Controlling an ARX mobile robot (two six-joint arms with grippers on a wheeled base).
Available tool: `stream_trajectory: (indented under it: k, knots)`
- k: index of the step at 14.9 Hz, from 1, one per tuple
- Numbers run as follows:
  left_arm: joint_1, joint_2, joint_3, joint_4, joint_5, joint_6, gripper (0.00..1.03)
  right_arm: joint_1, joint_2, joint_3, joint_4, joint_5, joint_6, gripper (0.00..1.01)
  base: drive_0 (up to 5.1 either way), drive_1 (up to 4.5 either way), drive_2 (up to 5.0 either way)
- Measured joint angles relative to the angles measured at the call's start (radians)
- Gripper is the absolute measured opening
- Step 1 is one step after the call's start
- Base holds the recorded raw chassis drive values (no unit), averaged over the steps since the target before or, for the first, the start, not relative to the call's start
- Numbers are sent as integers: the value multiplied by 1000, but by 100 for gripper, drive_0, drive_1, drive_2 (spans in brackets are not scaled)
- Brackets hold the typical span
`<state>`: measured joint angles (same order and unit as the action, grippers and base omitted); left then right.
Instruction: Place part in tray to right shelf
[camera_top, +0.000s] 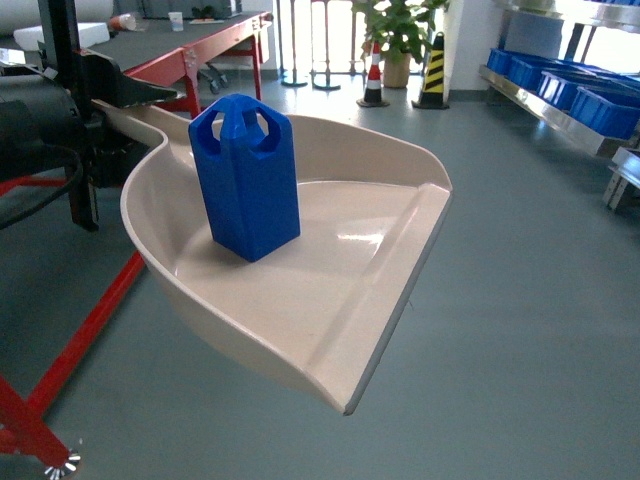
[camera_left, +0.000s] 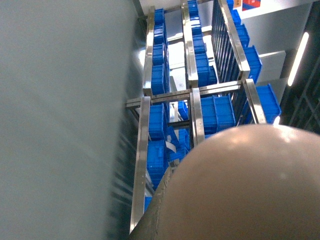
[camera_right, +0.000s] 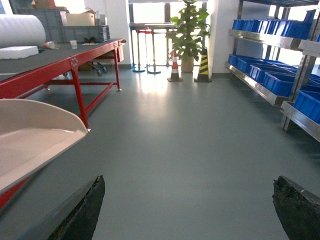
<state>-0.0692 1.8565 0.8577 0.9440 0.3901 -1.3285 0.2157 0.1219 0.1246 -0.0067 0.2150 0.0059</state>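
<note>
Bright-blue plastic, the part (camera_top: 246, 178) stands upright inside the tray (camera_top: 330, 330), its handle loop on top, toward the tray's back left with bare cream floor around it. The tray hangs in the air above the grey floor (camera_top: 520, 330), its flat front lip pointing to the lower right in my head view and its stub handle running back toward my left arm at the left edge. My left gripper itself is in sight there, its jaws nearly closed on the handle; the left wrist view shows only the tray's beige underside (camera_left: 240, 185) filling the lower right.

My right gripper (camera_right: 192, 210) is wide apart and holds nothing, its two dark fingers (camera_right: 80, 212) at the bottom corners over the floor, the tray's rim just to their left.

Well apart, on the right, stands the right shelf (camera_top: 560, 115) with its blue crates (camera_top: 600, 105). A red-framed counter (camera_top: 190, 50) is at the far left.
</note>
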Motion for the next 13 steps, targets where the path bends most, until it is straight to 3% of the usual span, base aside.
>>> stream_trajectory:
  k: [13]
  knots:
    - [1, 0, 0, 2, 2, 0, 14, 0, 0, -1, 1, 0, 0, 98, -8, 419, -435]
